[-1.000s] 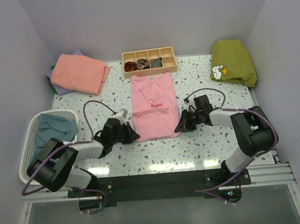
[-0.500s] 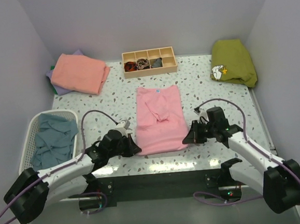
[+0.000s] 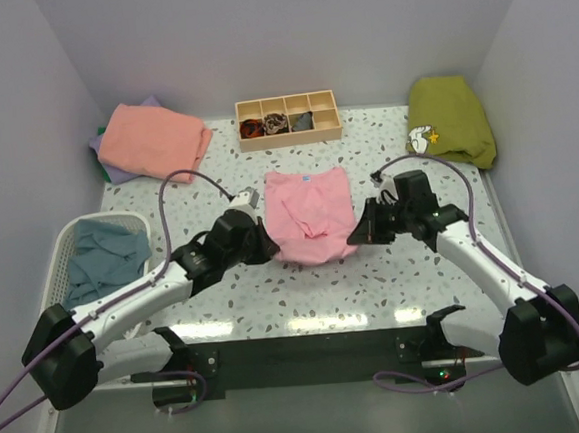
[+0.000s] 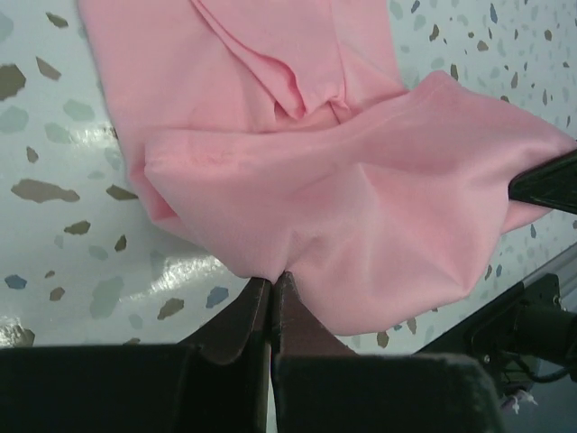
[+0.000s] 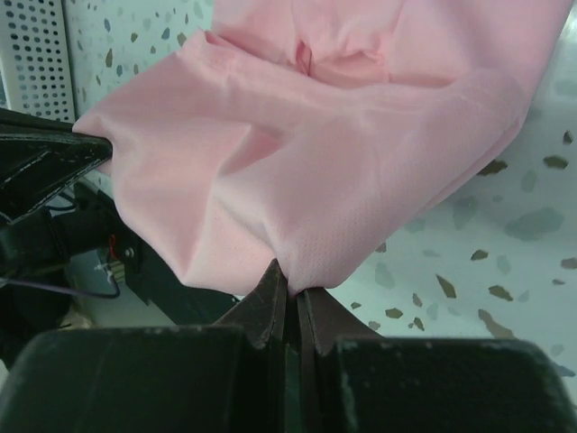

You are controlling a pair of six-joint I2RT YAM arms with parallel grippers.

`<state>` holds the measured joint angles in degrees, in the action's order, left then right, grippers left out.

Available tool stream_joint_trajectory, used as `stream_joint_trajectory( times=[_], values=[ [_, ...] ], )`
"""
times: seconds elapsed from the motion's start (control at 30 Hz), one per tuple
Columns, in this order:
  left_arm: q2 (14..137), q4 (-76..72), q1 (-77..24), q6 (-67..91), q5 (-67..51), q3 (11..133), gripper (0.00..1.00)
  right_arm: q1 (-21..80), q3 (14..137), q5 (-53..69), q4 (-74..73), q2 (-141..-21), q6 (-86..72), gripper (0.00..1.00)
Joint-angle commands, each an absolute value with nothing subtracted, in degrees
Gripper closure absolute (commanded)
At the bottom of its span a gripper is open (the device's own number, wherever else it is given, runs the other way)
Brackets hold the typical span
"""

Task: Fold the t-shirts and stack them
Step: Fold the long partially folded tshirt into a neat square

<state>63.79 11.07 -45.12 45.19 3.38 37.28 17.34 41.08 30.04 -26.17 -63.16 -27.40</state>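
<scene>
The left end effector and right end effector, each clamped on the near hem of the pink shirt mid-table, had lifted it and carried it toward the collar within the last second. The fold seemed about half done.

**Left arm**: white tubular links, black joint housings.
**Right arm**: same build, white links and black joints.
**Cables:** one lavender cable runs along the left arm, and a matching one along the right.
**Left gripper** and **right gripper**: black bodies.
**Left fingers**: dark, matte wedges narrowing to thin tips.
**Right fingers**: same form.
**Mounting plate**: black, along the worktop's near edge. Small green and red lights show near the right base.
</scene>
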Motion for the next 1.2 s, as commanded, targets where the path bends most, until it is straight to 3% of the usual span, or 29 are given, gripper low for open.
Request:
stream_joint_trajectory(
  times=[0.0, 0.27, 0.63, 0.73, 0.77, 0.83, 0.87, 0.9, 0.93, 1.17],
  values=[
    [70.39, 12.83, -43.60, 41.14, 8.96, 47.61, 1.00, 17.23, 51.65, 25.50, -26.72, -69.95, -24.44, 0.96],
    [84.10, 9.14, -32.09, 36.57, 2.99, 57.56, 1.00, 16.44, 68.44, 23.29, -27.77, -87.78, -20.83, 0.93],
    [107.29, 5.72, -24.61, 34.45, -4.13, 75.40, 1.00, 11.96, 92.09, 29.00, -28.12, -116.24, -21.62, 0.93],
    [112.56, 5.01, -22.51, 33.84, -6.24, 80.50, 1.00, 10.20, 99.04, 30.32, -27.61, -121.80, -23.46, 0.82],
    [113.81, 5.27, -21.46, 33.23, -6.41, 81.90, 0.98, 9.67, 101.14, 30.50, -24.81, -124.60, -24.42, 0.73],
    [117.31, 6.15, -20.40, 31.91, -5.72, 86.20, 0.88, 7.75, 103.44, 29.36, -23.48, -126.47, -25.57, 0.70],
    [118.38, 6.85, -18.91, 31.56, -5.28, 87.96, 0.82, 7.21, 104.06, 28.49, -19.12, -127.17, -26.27, 0.60],
    [119.35, 7.03, -18.20, 30.68, -5.36, 90.33, 0.68, 6.51, 105.28, 27.08, -18.29, -127.79, -26.37, 0.51],
    [120.57, 6.60, -17.41, 30.15, -5.36, 91.40, 0.64, 5.29, 106.69, 26.20, -18.19, -128.23, -25.67, 0.43],
    [115.67, 5.28, -13.09, 27.51, -5.27, 93.52, 0.53, 3.95, 109.87, 27.50, -19.50, -123.93, -22.06, 0.41]
  ],
)
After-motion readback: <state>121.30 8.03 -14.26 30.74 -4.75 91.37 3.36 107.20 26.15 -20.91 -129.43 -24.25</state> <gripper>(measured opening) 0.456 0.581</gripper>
